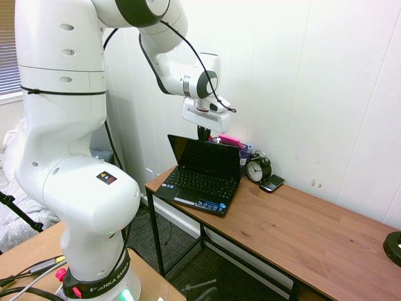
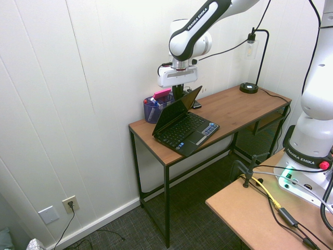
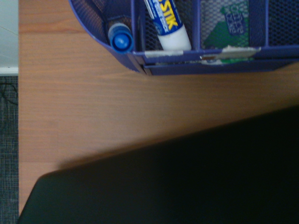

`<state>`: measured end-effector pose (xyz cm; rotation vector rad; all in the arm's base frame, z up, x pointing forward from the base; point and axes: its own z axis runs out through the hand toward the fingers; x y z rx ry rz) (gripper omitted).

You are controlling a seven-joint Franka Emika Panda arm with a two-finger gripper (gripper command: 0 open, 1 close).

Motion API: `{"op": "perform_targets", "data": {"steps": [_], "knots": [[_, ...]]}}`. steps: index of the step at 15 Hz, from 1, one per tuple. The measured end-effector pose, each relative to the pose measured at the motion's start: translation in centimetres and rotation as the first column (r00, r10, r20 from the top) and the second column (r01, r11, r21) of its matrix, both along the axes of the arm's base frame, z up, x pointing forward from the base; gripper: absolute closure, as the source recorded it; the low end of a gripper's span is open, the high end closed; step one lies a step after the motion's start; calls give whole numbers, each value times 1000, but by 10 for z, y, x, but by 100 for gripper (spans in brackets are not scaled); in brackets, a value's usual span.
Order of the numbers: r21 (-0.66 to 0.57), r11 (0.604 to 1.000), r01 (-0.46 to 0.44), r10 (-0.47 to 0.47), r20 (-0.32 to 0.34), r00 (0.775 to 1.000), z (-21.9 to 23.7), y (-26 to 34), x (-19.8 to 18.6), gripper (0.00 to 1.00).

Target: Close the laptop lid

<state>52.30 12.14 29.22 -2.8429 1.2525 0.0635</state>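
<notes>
I see the gripper (image 1: pixel 203 132) hanging just behind the top edge of the laptop lid (image 1: pixel 205 157), at the wall-side end of the desk (image 1: pixel 301 229). Its fingers are a dark stub below the white hand, partly hidden by the lid, so I cannot tell how far apart they are or whether they touch the panel. The lid leans forward over the keyboard, about half shut, its dark screen facing down toward the keys. The netbook (image 2: pixel 186 130) lies at the end of the desk, its front edge close to the desk's front edge, stickers on its palm rest.

Behind the lid, against the wall, I see a blue mesh organizer (image 2: pixel 153 109) with something pink (image 2: pixel 162 94) lying across its top. In the wrist view the organizer (image 3: pixel 205 60) holds a glue stick (image 3: pixel 167 23) and a blue-capped pen (image 3: pixel 121 39), with bare wood between it and the lid's (image 3: pixel 187 182) dark back.

A black alarm clock (image 1: pixel 257 168) stands just beside the netbook, and a small phone (image 1: pixel 272 183) lies next to it. A lamp (image 2: pixel 256 57) stands at the desk's far end.
</notes>
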Motion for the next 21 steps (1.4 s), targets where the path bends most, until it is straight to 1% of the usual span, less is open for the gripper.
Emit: {"op": "perform_targets", "data": {"steps": [4,7,16,18,21], "knots": [[29,999,16,-14,-45,999,-33,-24,-21,100],[57,998,26,-21,-84,996,-57,-46,-28,100],[87,995,37,-22,-167,986,-114,-58,-39,100],[91,995,45,-30,-152,988,-113,-60,-37,100],[97,994,40,-33,-82,996,-90,-62,-32,100]]}}
